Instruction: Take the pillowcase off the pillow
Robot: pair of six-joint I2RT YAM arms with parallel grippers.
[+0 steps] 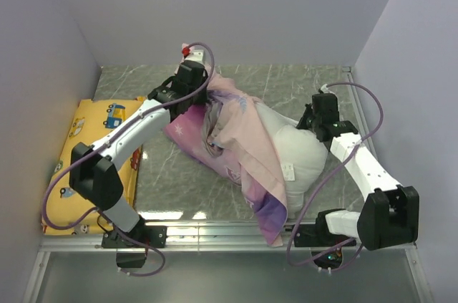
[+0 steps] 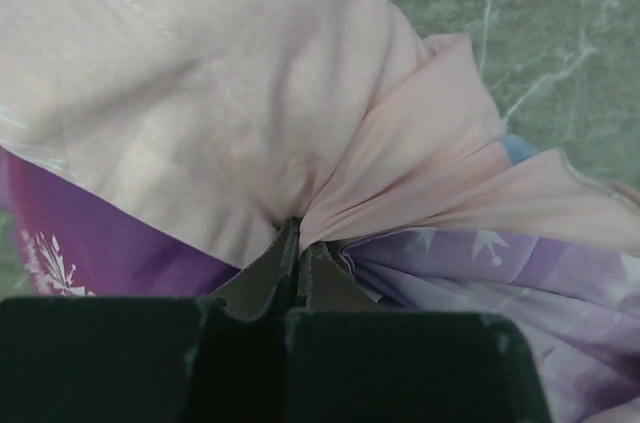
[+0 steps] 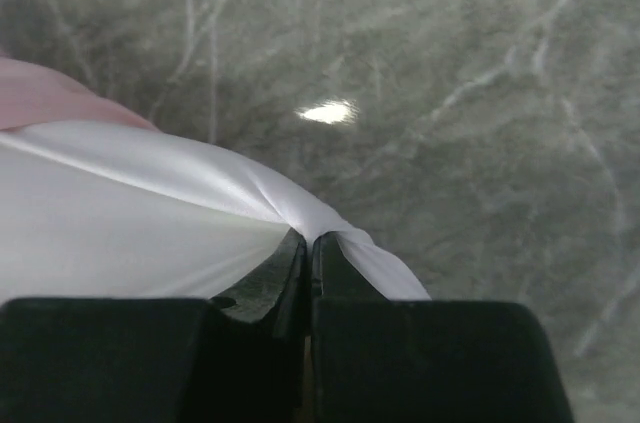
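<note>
The left tool [image 2: 298, 261] is pressed together on a gathered fold of the pillowcase [image 1: 240, 135]. The thin cloth fans out from its fingers in tight pleats, pale pink on the inner face and purple with white snowflakes on the outer. The right tool [image 3: 310, 248] is likewise closed, pinching a drawn-up peak of the pillow [image 1: 304, 152], whose smooth white cover stretches taut from the pinch. The pillow lies right of the middle of the bench [image 1: 293, 81], plump and rounded. Its right half is bare, with a small tag [image 1: 288, 172] showing near the fabric's edge, and its left part is under the pillowcase. The pillowcase is bunched and rumpled toward the left tool at the rear and trails forward in a long flap, whose purple end hangs over the metal rail [image 1: 215, 228] at the near edge of the bench. The bench is grey-green, marble-veined and glossy, and pale walls [image 1: 236, 9] close it on the left, back and right. A flat yellow cushion [image 1: 86, 138] printed with vehicles lies along the left wall, with a strip of bare bench between it and the pillowcase. Bare surface also shows behind the pillow toward the back wall and to the right of the right tool.
</note>
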